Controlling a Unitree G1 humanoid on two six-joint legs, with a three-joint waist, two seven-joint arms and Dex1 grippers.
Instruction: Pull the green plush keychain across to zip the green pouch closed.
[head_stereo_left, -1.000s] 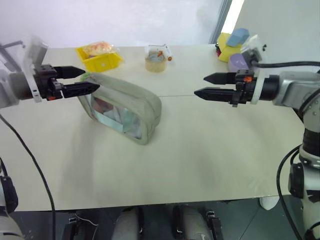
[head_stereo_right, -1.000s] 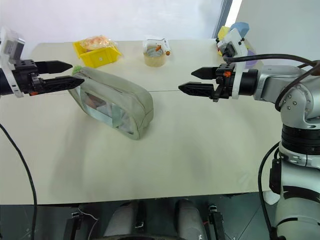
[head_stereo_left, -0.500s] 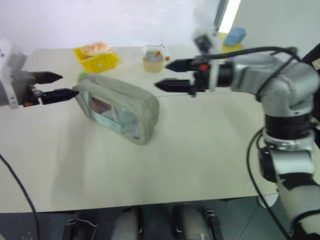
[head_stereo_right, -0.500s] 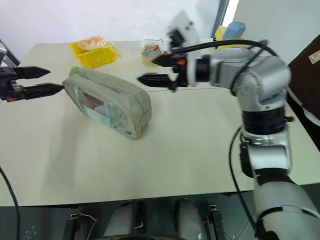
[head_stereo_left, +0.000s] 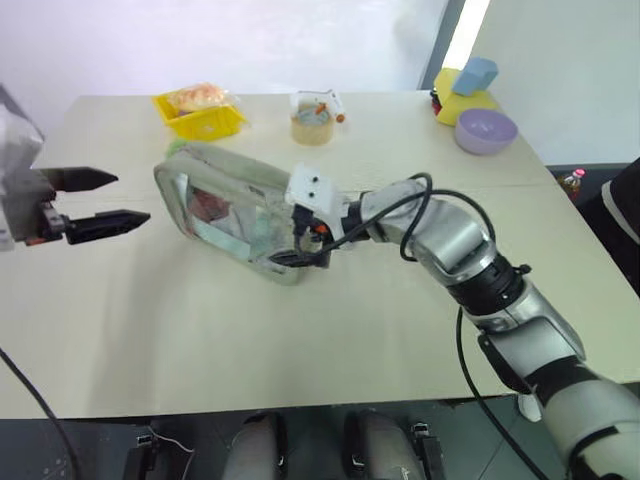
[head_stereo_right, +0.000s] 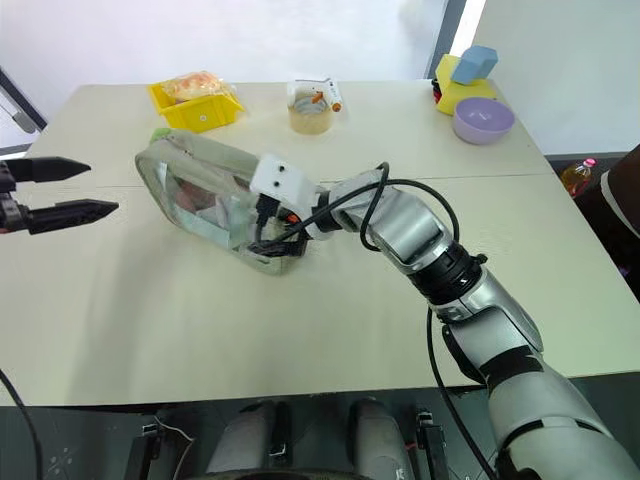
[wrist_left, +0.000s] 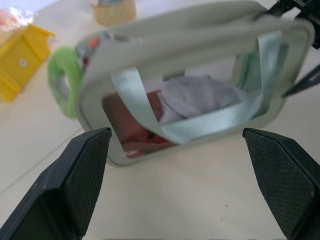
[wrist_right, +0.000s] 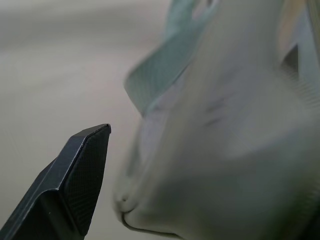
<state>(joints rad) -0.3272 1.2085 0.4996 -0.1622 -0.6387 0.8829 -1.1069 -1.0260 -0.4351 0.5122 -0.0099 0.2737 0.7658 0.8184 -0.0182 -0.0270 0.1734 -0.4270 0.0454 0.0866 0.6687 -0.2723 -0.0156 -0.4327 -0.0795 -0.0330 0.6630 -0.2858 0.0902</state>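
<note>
Left eye view: the right gripper (head_stereo_left: 290, 245) straddles the near end of the pale sage-green fabric pouch (head_stereo_left: 240, 205) on the tabletop (head_stereo_left: 330, 330), fingers apart, likely to brace it. Farther left, the left gripper (head_stereo_left: 105, 200) waits, fingers apart. Beyond, the lime-green plush keychain (wrist_left: 62, 80) hangs at the pouch's far end.

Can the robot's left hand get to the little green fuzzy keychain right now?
Probably yes. The keychain hangs at the pouch's far end, facing the open left gripper. Only bare table lies between them, and the right gripper is busy at the pouch's other end.
</note>
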